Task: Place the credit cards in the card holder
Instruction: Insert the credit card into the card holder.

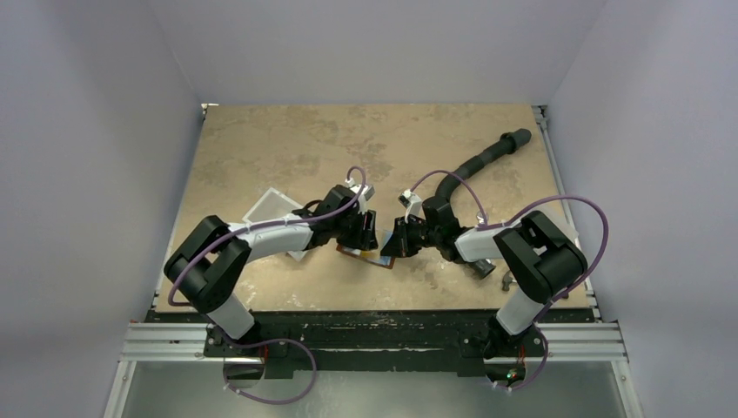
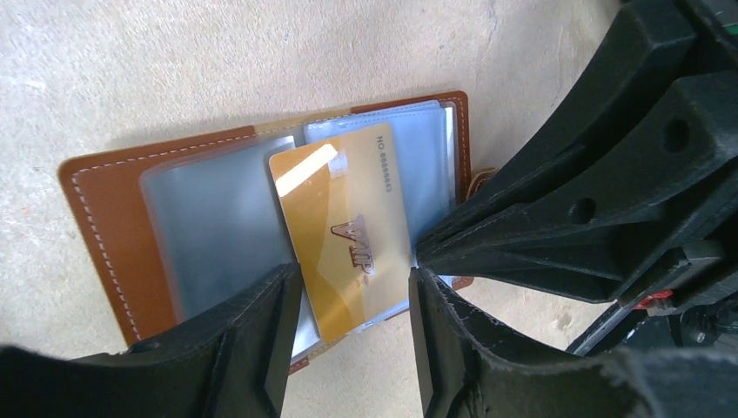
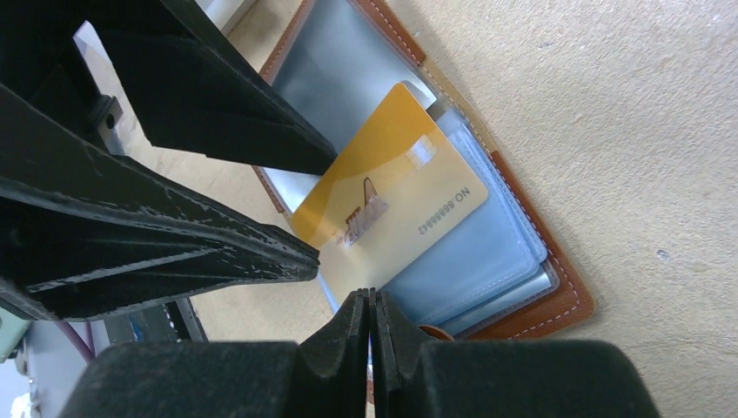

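Credit card (image 2: 344, 228): gold, "VIP" lettering.

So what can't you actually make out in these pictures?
- Top view: the card holder is mostly covered by the left gripper and right gripper; its pockets are too small to read.
- Left wrist view: part of the card holder is hidden behind the left gripper's fingers.
- Right wrist view: what the shut right gripper presses or pinches is hidden under its own tips.
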Motion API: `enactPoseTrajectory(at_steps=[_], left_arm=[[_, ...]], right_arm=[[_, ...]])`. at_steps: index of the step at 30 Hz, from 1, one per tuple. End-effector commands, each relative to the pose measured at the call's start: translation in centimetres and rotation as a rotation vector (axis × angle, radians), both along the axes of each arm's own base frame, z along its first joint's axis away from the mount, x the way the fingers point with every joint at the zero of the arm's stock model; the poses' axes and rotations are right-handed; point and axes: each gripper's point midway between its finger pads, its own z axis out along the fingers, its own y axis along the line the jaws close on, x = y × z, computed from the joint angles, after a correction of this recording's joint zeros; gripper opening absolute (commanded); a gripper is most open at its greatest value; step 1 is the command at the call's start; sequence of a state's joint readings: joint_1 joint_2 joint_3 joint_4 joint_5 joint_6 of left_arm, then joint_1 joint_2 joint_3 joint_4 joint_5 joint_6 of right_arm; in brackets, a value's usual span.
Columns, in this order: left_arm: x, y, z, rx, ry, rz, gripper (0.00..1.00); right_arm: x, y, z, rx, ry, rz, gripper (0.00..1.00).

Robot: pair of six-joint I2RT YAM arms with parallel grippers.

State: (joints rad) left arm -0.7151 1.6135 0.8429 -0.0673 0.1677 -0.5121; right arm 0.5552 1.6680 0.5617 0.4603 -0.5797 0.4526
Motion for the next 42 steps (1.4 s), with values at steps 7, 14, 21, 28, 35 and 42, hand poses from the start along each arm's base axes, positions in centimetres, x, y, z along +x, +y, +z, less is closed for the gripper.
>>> enactPoseTrajectory(at_steps=[7, 14, 21, 28, 35, 42], left_arm=[[-0.1, -4.0, 0.8, -0.146, 0.002, -0.064, 0.48], [-0.5, -4.4, 1.1, -0.179, 0.012, -0.071, 0.48], [-1.2, -4.4, 0.5, -0.194, 0.047, -0.078, 0.46], [-1.7, -5.2, 0.5, -0.26, 0.056, -0.098, 0.45], [-2.3, -6.8, 1.1, -0.339, 0.037, -0.152, 0.48], [-2.7, -7.7, 1.4, -0.396, 0.036, -0.173, 0.48]], right_arm=[[0.2, -0.6, -0.4, -0.033, -0.02, -0.022, 0.11], [1.2, -2.3, 0.9, -0.073, -0.04, -0.174, 0.17], [0.5, -4.1, 1.1, -0.104, 0.007, -0.291, 0.29], [0.3, -6.0, 0.6, -0.16, 0.026, -0.376, 0.36], [0.6, -7.4, 0.5, -0.195, 0.049, -0.481, 0.38], [0.9, -8.9, 0.8, -0.21, 0.058, -0.594, 0.53]])
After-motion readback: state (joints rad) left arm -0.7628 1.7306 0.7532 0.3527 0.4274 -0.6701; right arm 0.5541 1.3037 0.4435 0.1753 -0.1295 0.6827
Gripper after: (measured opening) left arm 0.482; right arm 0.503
